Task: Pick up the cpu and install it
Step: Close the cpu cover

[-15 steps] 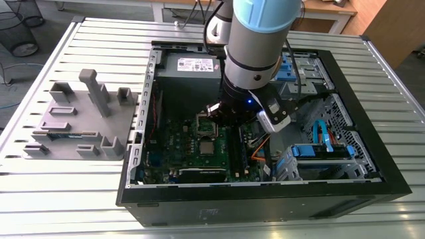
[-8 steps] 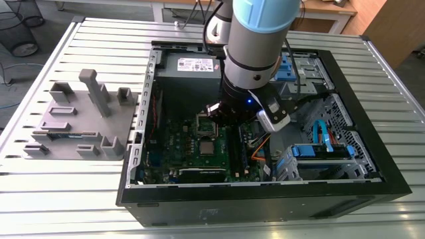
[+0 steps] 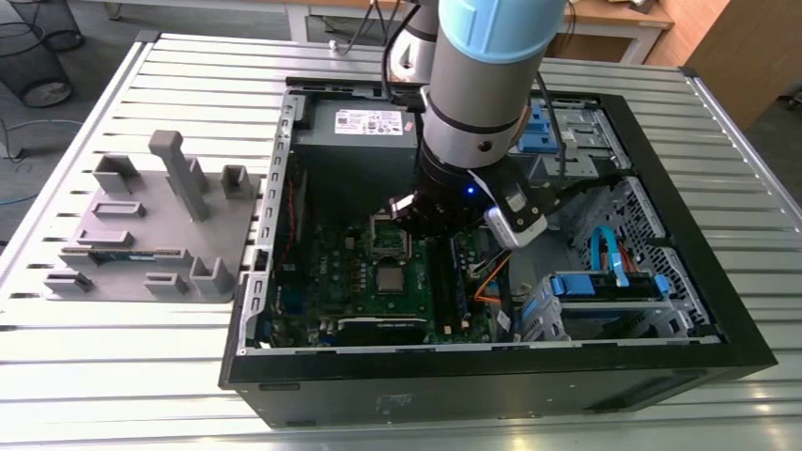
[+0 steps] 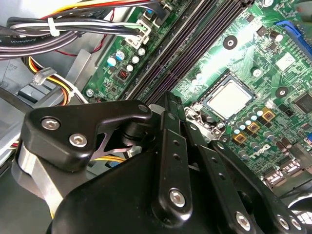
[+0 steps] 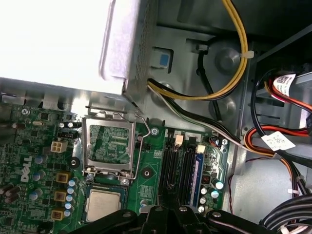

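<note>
Gripper point(image 4: 169, 101), pinched closed on nothing, hangs over the motherboard's point(image 3: 332, 272) middle, while the cpu point(image 4: 229, 100) lies flat in its socket point(image 4: 204, 104) just beside it, on the side away from the power supply point(image 3: 357, 122).

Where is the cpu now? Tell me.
In the first wrist view the cpu lies on the green motherboard, right beside the open silver socket frame.

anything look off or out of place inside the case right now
Nothing looks damaged or spilled. One thing stands out: in the first wrist view the socket's cover frame is hinged open, so the cpu beside it lies flat but uncovered.
</note>
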`<action>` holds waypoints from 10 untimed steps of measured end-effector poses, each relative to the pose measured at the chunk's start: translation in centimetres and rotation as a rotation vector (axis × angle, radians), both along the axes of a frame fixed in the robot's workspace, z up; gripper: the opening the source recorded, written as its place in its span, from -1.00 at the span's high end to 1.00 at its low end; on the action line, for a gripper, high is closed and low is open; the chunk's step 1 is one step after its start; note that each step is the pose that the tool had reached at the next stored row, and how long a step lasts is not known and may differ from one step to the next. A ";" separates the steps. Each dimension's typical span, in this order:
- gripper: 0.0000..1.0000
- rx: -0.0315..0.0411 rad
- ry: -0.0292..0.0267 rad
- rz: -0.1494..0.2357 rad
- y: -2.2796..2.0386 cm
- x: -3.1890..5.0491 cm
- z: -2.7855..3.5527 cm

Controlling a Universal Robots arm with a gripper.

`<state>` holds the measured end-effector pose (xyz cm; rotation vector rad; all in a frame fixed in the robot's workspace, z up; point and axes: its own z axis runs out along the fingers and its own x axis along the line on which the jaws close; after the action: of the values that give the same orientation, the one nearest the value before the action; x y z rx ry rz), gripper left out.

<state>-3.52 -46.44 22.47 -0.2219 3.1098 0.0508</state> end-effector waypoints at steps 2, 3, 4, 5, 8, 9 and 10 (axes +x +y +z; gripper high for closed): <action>0.79 0.0000 0.0000 0.003 0.04 0.00 -0.04; 0.79 0.0000 0.0001 0.005 0.06 0.00 -0.06; 0.79 0.0000 0.0000 0.006 0.07 0.00 -0.08; 0.79 0.0000 0.0001 0.008 0.09 0.00 -0.10; 0.79 0.0001 0.0000 0.012 0.15 0.00 -0.16; 0.79 0.0000 0.0000 0.013 0.16 0.00 -0.18; 0.79 -0.0001 0.0001 0.015 0.18 0.00 -0.20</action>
<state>-3.52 -46.26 22.27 -0.2450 3.1084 0.0510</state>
